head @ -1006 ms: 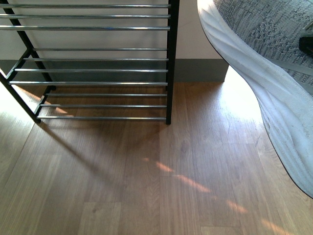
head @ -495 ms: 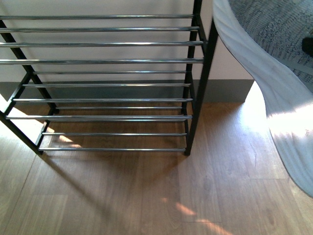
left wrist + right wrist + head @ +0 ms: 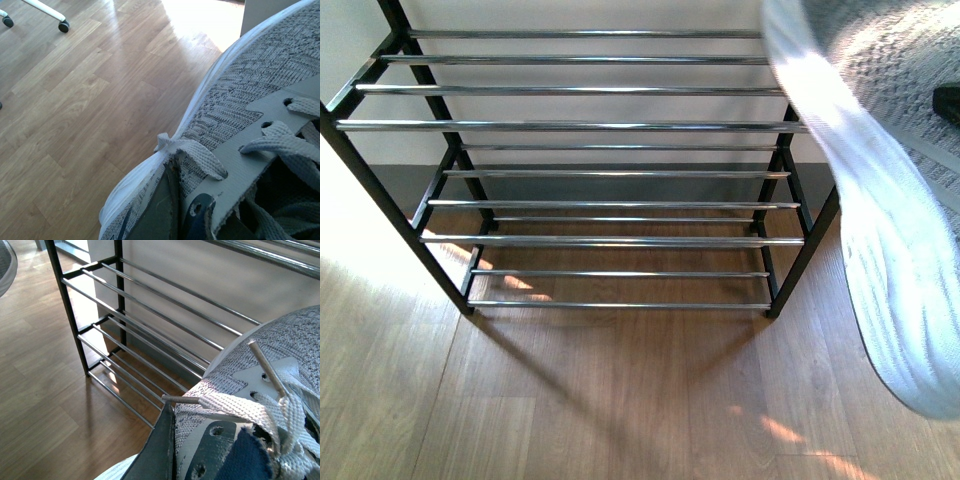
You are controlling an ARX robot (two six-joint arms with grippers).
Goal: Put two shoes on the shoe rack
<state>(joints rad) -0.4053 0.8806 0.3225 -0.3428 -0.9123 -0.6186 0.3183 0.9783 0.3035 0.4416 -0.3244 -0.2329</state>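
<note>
In front of the shoe rack (image 3: 610, 126), its bars all bare, my right hand (image 3: 170, 442) clamps one grey sneaker (image 3: 280, 335) aloft and my left hand (image 3: 172, 200) clamps the second sneaker (image 3: 240, 85) above the floor (image 3: 75, 100), neither placed yet.

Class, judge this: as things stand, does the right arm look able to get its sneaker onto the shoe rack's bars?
Probably yes: the right gripper holds the sneaker facing the shoe rack, whose visible bars carry nothing, and nothing stands between.
</note>
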